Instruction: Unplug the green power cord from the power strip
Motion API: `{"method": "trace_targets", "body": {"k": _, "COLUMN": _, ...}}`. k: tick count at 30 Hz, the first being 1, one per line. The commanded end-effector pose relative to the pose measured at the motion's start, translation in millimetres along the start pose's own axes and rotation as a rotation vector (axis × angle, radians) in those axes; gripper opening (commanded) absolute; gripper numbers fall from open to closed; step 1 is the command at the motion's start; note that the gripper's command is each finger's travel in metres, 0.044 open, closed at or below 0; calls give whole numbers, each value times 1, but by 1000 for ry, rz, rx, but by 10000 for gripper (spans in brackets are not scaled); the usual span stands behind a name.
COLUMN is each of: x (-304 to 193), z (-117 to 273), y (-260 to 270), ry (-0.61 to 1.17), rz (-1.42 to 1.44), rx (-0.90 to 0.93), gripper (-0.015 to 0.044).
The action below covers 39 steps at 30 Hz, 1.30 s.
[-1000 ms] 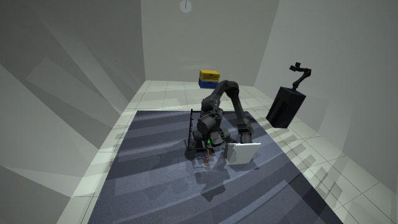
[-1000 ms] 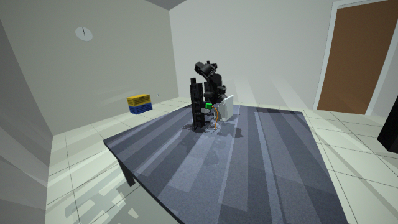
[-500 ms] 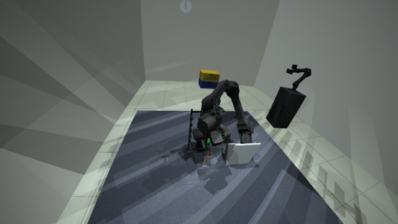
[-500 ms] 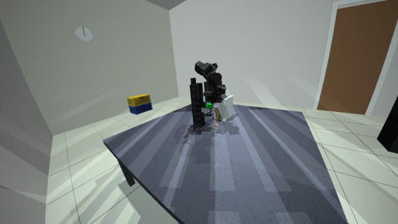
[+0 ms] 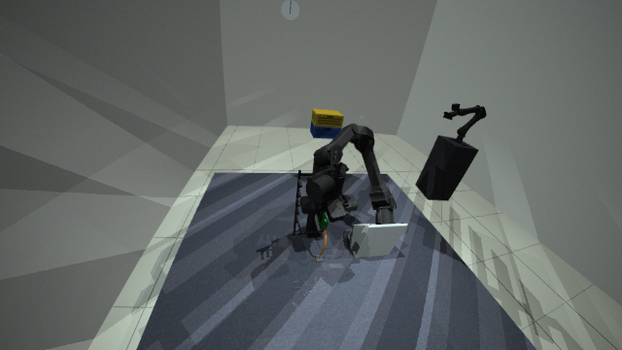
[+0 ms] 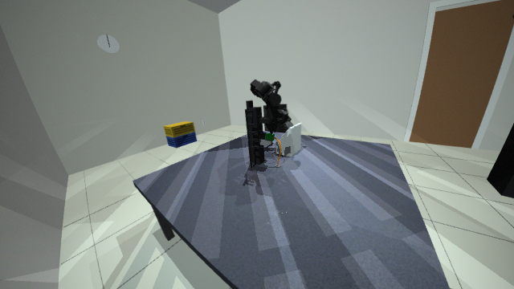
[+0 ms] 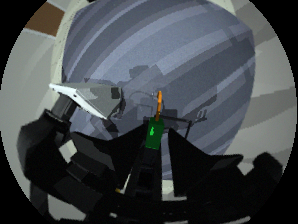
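Green rectangular plug (image 5: 324,222) (image 6: 269,137) (image 7: 154,134), its socket end obscured; black parallel-jaw gripper (image 5: 319,220) (image 6: 270,132) (image 7: 157,128) stands partly open, gripping the plug.

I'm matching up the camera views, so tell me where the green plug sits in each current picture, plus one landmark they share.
Top: green plug just below centre, under the arm.
Exterior: near centre, right of the upright black strip.
Wrist: just below centre, between the dark fingers.
Shared landmark: the orange cord.

Grey walls, pale tiled floor (image 5: 272,148) (image 6: 116,225), round clock (image 5: 290,10) (image 6: 108,43), brown door (image 6: 462,76), yellow crate (image 5: 327,118) (image 6: 179,128) on blue one
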State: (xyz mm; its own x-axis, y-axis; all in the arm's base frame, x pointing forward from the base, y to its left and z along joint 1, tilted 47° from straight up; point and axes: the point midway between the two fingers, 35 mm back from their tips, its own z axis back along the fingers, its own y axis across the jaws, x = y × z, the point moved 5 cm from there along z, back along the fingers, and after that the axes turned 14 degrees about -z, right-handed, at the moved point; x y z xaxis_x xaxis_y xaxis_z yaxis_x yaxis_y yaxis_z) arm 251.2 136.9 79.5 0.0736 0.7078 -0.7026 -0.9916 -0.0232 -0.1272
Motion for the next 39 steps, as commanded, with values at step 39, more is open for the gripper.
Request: {"method": "trace_targets", "body": {"k": 39, "x": -14, "z": -11, "y": -2, "ry": 3, "rz": 0, "rx": 2, "gripper": 0}}
